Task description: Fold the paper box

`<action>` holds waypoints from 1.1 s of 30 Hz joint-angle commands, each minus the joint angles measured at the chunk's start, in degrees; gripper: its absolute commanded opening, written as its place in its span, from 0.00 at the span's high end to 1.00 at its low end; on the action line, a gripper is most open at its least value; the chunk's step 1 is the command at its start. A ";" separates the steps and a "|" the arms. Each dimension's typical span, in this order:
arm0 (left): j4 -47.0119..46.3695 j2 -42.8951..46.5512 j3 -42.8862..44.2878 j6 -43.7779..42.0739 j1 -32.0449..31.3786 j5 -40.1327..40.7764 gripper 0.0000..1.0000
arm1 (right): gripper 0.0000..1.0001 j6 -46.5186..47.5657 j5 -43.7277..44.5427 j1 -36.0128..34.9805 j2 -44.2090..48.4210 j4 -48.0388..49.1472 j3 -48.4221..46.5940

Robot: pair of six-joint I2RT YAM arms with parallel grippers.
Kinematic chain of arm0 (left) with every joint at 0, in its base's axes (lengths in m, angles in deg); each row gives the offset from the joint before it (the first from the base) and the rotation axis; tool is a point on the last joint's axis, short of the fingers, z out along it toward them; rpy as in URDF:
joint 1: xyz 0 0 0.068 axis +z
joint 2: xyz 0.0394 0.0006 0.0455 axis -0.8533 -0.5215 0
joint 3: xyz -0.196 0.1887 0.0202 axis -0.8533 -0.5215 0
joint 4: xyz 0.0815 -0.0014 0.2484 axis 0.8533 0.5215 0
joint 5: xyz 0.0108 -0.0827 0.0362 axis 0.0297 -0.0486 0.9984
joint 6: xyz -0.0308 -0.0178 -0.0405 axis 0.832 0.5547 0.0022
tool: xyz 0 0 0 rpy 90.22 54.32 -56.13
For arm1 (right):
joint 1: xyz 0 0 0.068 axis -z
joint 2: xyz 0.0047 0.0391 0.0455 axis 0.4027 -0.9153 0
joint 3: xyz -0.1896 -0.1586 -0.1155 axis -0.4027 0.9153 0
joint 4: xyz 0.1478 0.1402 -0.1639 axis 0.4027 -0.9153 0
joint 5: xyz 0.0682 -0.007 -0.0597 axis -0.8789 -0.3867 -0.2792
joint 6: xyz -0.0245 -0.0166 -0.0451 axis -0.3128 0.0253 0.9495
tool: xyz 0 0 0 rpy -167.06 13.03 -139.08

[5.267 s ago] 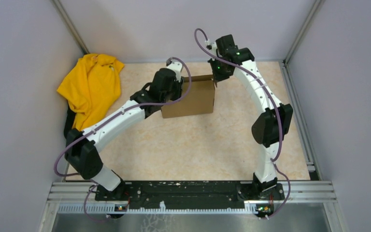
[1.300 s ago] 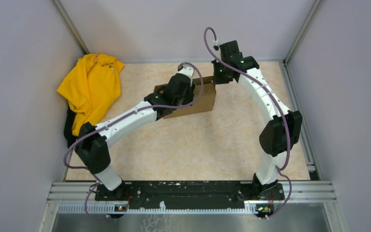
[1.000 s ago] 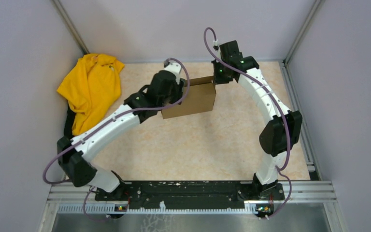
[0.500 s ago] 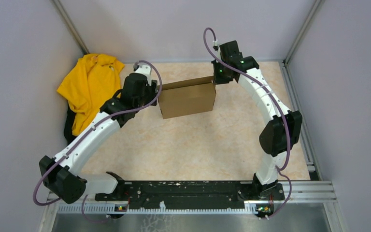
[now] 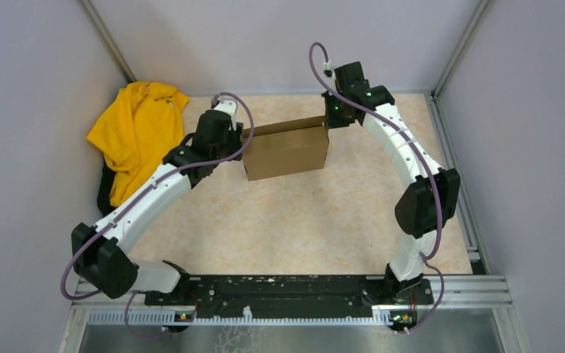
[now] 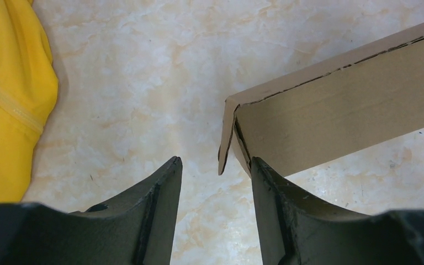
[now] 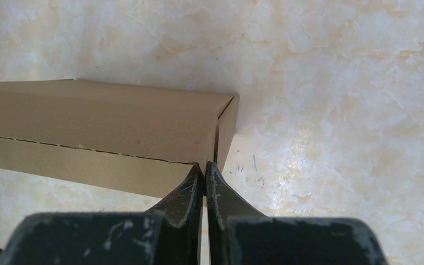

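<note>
Brown paper box (image 5: 287, 151): loose corner flap (image 6: 226, 135) in wrist view only, left hand (image 6: 215, 161) released, right hand (image 7: 205, 165) clenched.

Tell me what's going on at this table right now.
A plain brown corrugated cardboard box sits folded up on the beige marbled table, with a gripper at each end. The right gripper is shut, its tips at the box's right-end corner; whether it pinches cardboard is unclear. The left gripper is open at the left end, its fingers either side of a loose end flap standing ajar. A crumpled yellow cloth lies off to the left.
</note>
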 commanded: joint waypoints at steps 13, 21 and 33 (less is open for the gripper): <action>-3.69 -2.34 2.04 -2.09 0.44 -0.26 0.67 | 1.00 1.02 -0.90 -0.85 -0.36 -3.72 1.60; -3.14 -3.35 3.25 -1.83 0.40 -0.42 0.71 | 1.00 1.02 -1.00 -0.83 -0.50 -4.01 0.93; -0.35 -7.48 8.59 -0.61 0.60 -4.04 0.82 | 1.00 1.02 -1.04 -0.83 0.14 -4.02 1.27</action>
